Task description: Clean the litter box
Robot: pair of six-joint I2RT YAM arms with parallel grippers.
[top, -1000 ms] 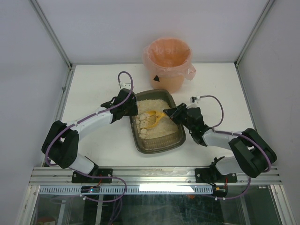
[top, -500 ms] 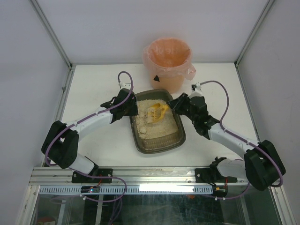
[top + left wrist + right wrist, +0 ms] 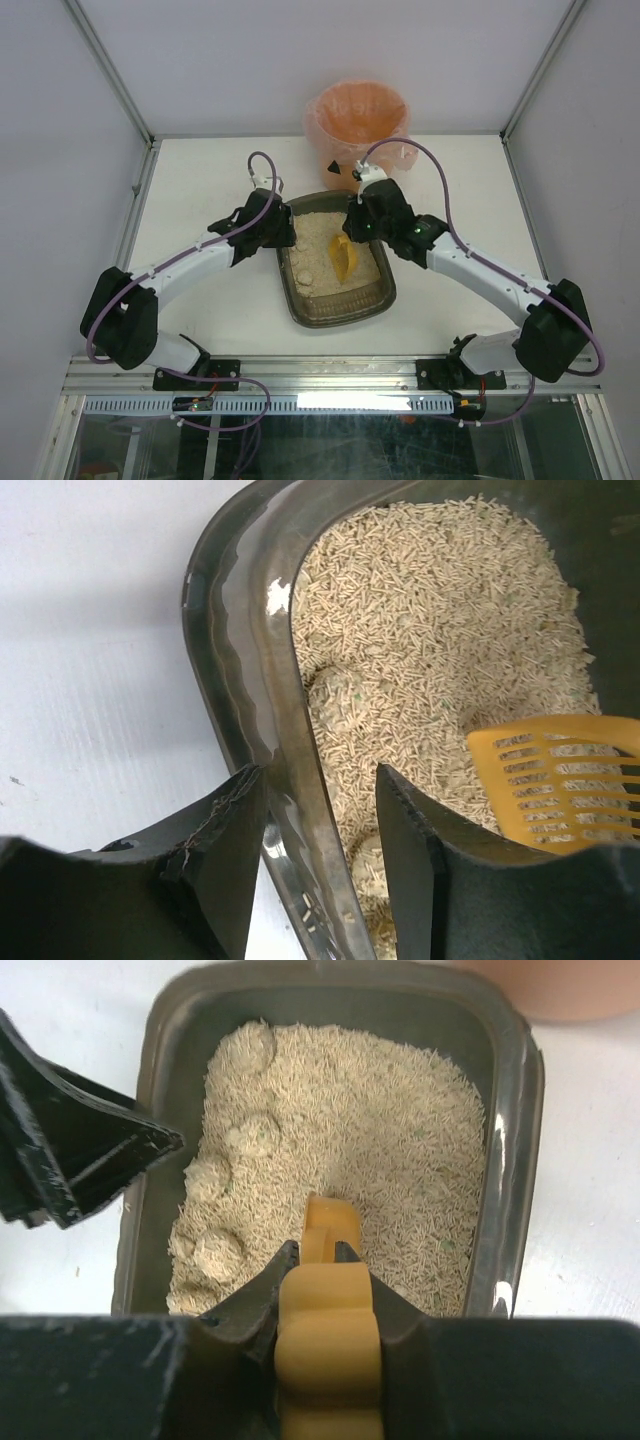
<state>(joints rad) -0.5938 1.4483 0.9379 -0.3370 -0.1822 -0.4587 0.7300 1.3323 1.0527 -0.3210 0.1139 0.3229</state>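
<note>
Right gripper (image 3: 318, 1250) clamps yellow slotted plastic scoop (image 3: 330, 1335) over dark rectangular plastic litter box (image 3: 235, 660) (left gripper (image 3: 320, 772) parted, straddling its rim).

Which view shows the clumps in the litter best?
The right wrist view: four rounded clumps lie unobstructed along one side of the litter box. The left wrist view shows one whole and another only in part. The top view shows them small and pale, hard to separate.

Litter box (image 3: 338, 312) dark grey-brown; litter (image 3: 380, 1140) beige; scoop (image 3: 343, 258) yellow, slotted; bin (image 3: 340, 135) pink-lined; table (image 3: 200, 190) white.
</note>
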